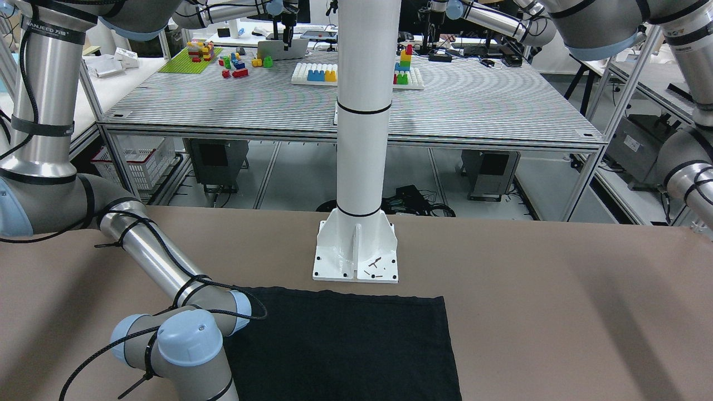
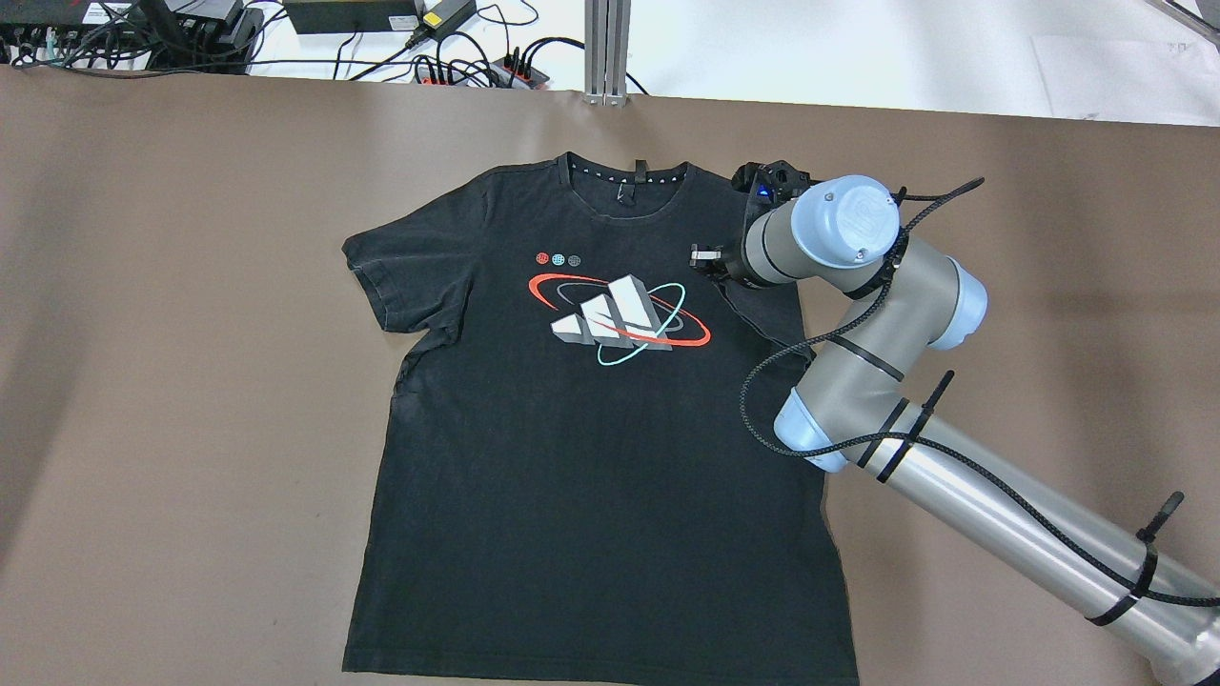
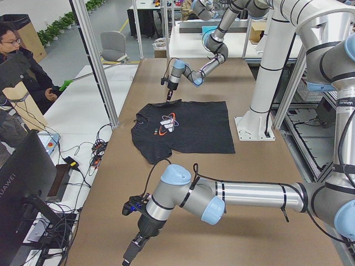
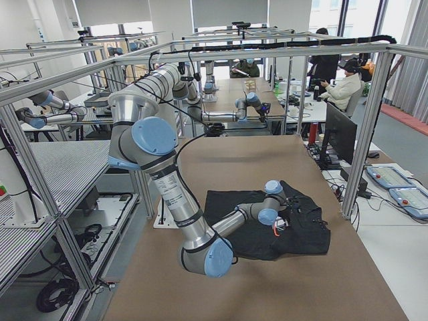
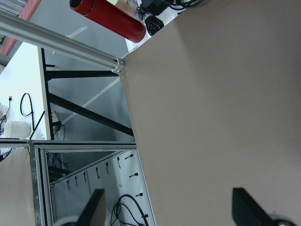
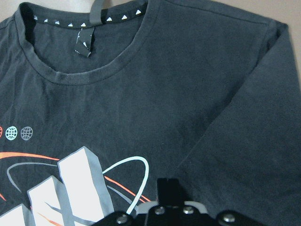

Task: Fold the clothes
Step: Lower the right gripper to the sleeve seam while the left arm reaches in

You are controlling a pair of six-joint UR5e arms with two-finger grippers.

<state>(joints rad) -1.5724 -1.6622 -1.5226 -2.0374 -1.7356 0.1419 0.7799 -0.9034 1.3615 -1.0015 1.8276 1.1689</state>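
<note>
The clothes are one black T-shirt (image 2: 581,419) with a printed logo, lying flat and face up on the brown table, collar at the far side. It also shows in the right wrist view (image 6: 155,94) and the front view (image 1: 345,345). My right gripper (image 2: 707,257) hangs just above the shirt's chest, beside the logo and near the right-hand shoulder. In the right wrist view it (image 6: 167,186) looks shut, with the edge of the shirt's right-hand sleeve in it. My left gripper (image 5: 169,207) is open and empty over bare table near an edge, well away from the shirt (image 3: 183,124).
A white pillar with a base plate (image 1: 356,250) stands on the table just behind the shirt's hem. A red cylinder (image 5: 110,16) and cables lie beyond the table edge near my left gripper. Power strips and cables (image 2: 457,67) lie behind the table's far edge.
</note>
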